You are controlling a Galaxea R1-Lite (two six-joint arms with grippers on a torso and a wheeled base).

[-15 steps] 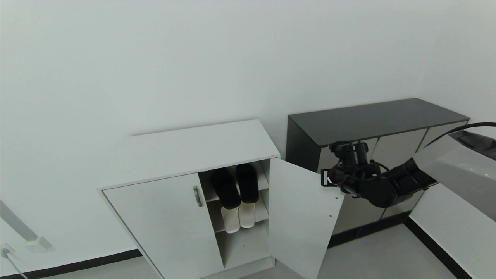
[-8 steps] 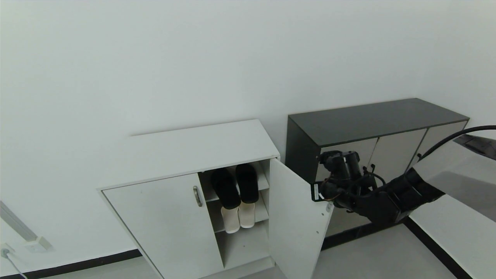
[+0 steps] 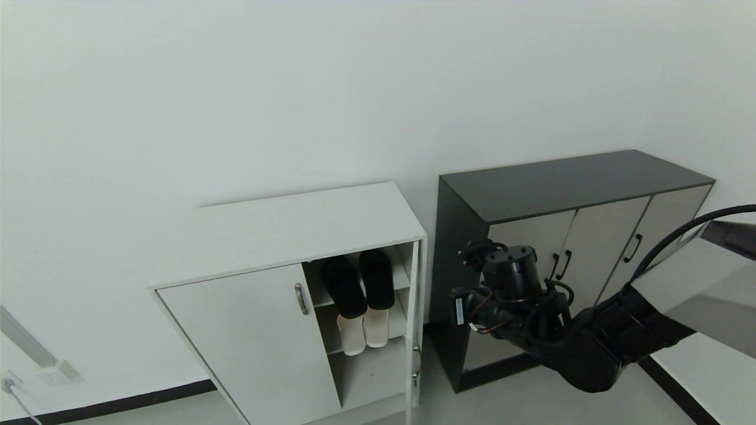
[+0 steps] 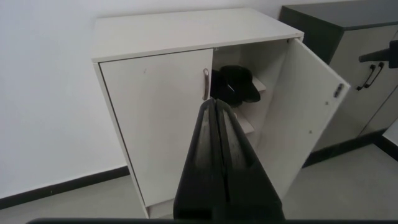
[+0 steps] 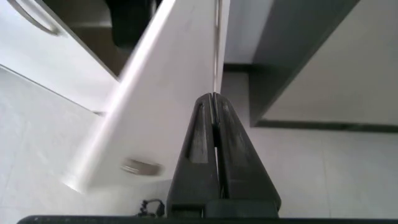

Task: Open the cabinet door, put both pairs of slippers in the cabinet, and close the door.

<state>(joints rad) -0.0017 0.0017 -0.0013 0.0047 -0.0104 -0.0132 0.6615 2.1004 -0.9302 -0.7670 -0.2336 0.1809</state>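
Note:
The white cabinet point(image 3: 295, 224) has its left door closed and its right door point(image 3: 413, 319) standing partly open, edge-on in the head view. Inside, a black pair of slippers point(image 3: 357, 283) lies on the upper shelf and a white pair point(image 3: 363, 330) on the shelf below. My right gripper point(image 5: 214, 99) is shut, its tip against the outer face of the right door point(image 5: 168, 93); the right wrist point(image 3: 508, 295) sits just right of the door. My left gripper point(image 4: 214, 109) is shut and empty, held back in front of the cabinet point(image 4: 186, 34), apart from it.
A dark cabinet point(image 3: 567, 183) with grey doors stands close to the right of the white one, right behind my right arm. A wall socket with a cable point(image 3: 9, 383) is low on the left. Bare grey floor point(image 3: 531, 401) lies in front.
My right arm has swept left, pushing the right door from wide open to roughly half shut. The slippers have not moved.

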